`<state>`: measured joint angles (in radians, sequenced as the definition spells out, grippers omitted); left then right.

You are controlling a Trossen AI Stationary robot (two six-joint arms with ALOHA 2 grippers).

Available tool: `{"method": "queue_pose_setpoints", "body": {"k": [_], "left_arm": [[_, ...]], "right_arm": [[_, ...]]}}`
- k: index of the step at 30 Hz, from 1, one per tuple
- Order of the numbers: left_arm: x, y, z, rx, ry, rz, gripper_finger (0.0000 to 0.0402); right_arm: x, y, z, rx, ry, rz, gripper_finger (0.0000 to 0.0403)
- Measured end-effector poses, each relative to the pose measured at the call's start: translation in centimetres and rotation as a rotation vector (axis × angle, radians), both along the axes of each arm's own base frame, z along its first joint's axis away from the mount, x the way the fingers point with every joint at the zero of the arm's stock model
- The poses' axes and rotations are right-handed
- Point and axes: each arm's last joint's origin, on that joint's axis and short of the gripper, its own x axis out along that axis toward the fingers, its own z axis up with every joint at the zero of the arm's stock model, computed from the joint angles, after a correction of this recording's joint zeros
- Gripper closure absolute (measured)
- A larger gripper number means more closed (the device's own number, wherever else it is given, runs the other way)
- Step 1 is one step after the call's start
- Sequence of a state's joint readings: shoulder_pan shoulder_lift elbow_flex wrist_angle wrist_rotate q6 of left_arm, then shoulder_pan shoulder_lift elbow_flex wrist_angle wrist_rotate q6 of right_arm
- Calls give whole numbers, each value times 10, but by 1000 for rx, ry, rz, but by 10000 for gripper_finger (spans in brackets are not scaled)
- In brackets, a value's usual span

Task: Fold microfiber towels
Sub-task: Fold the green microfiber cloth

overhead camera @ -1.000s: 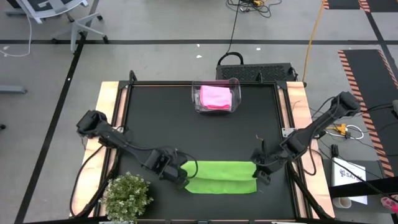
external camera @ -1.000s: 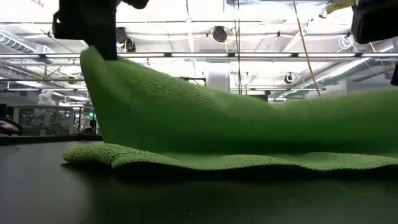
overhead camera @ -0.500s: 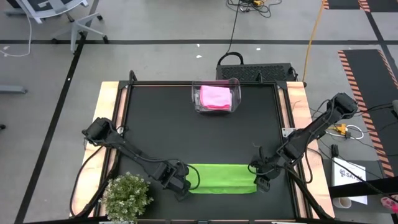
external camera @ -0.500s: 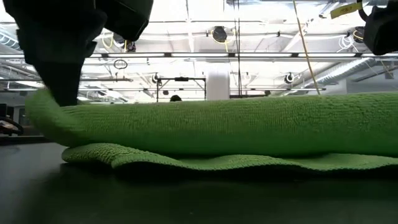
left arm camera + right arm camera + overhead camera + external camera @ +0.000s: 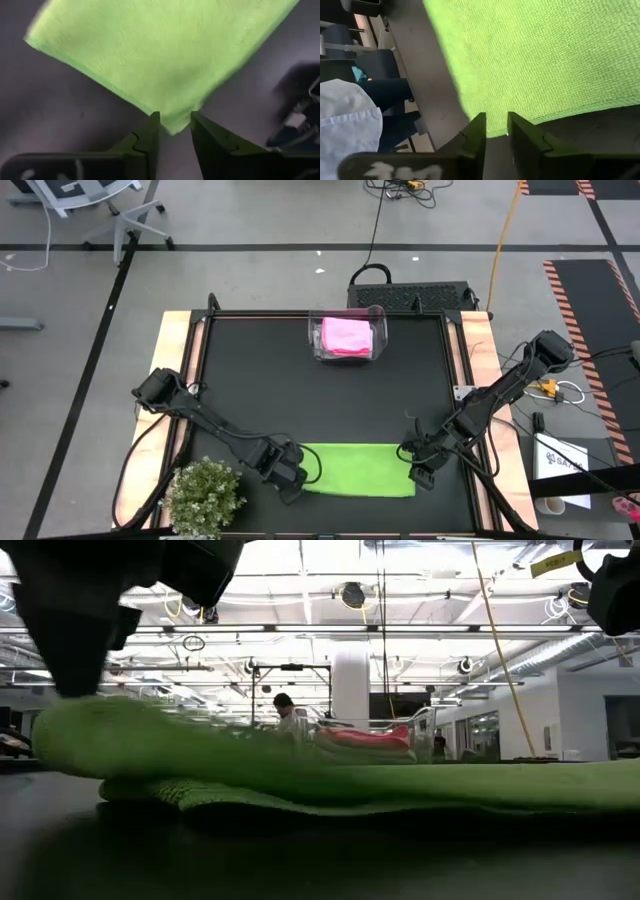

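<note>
The lime green towel [image 5: 358, 469] lies folded into a long flat band near the front edge of the black surface [image 5: 260, 380], between the two arms. The left gripper [image 5: 296, 478] sits low at the towel's left end; in the left wrist view its fingers [image 5: 150, 135] stand slightly apart with a corner of the green cloth [image 5: 160, 55] at their tips, not pinched. The right gripper [image 5: 420, 472] is at the towel's right end, its fingers [image 5: 476, 132] also a little parted, the towel's edge [image 5: 545, 60] just ahead of them and not gripped. At the back of the surface a clear plastic bin [image 5: 347, 336] holds a pink towel [image 5: 347, 334]. A small green bushy plant [image 5: 204, 496] stands at the front left corner, near the left arm.
</note>
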<state>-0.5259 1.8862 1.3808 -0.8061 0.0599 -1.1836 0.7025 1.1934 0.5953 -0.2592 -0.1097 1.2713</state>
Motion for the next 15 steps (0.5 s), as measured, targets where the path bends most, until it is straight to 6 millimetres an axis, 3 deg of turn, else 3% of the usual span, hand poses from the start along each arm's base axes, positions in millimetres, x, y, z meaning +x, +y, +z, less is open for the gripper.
{"method": "queue_pose_setpoints", "body": {"k": [10, 15], "left_arm": [[4, -8, 3, -119, -26, -57, 262], [9, 3, 5, 71, -140, 31, 270]], "right_arm": [[0, 0, 0, -19, -22, 30, 292], [5, -5, 0, -111, -101, -23, 296]]}}
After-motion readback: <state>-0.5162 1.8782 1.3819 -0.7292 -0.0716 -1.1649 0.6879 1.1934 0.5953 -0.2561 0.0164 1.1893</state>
